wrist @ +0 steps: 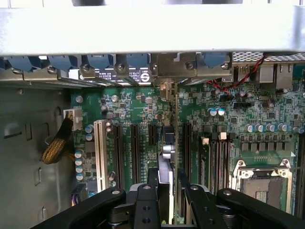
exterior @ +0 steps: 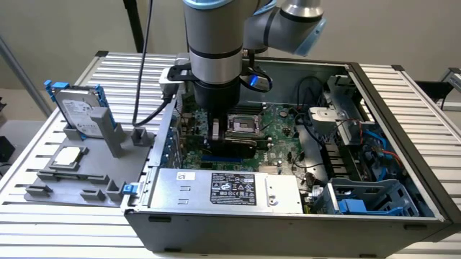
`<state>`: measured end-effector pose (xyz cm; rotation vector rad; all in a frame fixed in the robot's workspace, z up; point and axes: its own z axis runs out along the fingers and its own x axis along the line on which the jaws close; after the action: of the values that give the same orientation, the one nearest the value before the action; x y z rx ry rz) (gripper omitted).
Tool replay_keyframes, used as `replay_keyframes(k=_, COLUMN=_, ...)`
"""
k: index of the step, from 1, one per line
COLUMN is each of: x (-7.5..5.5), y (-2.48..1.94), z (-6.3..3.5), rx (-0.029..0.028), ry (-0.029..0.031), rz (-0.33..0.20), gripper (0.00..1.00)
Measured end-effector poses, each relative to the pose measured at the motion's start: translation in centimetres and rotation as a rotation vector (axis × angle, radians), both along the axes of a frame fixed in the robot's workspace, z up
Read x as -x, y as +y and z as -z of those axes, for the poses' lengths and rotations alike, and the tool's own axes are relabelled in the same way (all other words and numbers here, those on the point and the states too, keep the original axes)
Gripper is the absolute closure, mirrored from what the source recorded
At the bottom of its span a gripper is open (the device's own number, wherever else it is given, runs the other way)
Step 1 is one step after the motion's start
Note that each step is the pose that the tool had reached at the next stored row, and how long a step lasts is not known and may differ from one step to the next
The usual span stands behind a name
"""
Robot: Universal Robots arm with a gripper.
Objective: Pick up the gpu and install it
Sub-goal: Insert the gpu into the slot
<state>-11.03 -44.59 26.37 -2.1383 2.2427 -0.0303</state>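
Stiffness helps us here: the gpu (wrist: pixel 167 160) looks a thin, light, rigid board with fragile faces, so we judge its bare edges the safe hold. Our claw (wrist: pixel 167 180) is clamped on it, the card standing edge-on over the motherboard (wrist: pixel 128 102) inside the case (exterior: pixel 288 237), by the long slots (wrist: pixel 136 152). We cannot tell whether its lower edge touches a slot; in the exterior view the arm (exterior: pixel 212 48) blocks that spot.
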Motion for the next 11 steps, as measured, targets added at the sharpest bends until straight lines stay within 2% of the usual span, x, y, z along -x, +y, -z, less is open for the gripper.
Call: replay_keyframes(k=11, x=0.00, y=0.14, z=0.19, rx=0.0000, ry=0.0001, rz=-0.010, gripper=0.73)
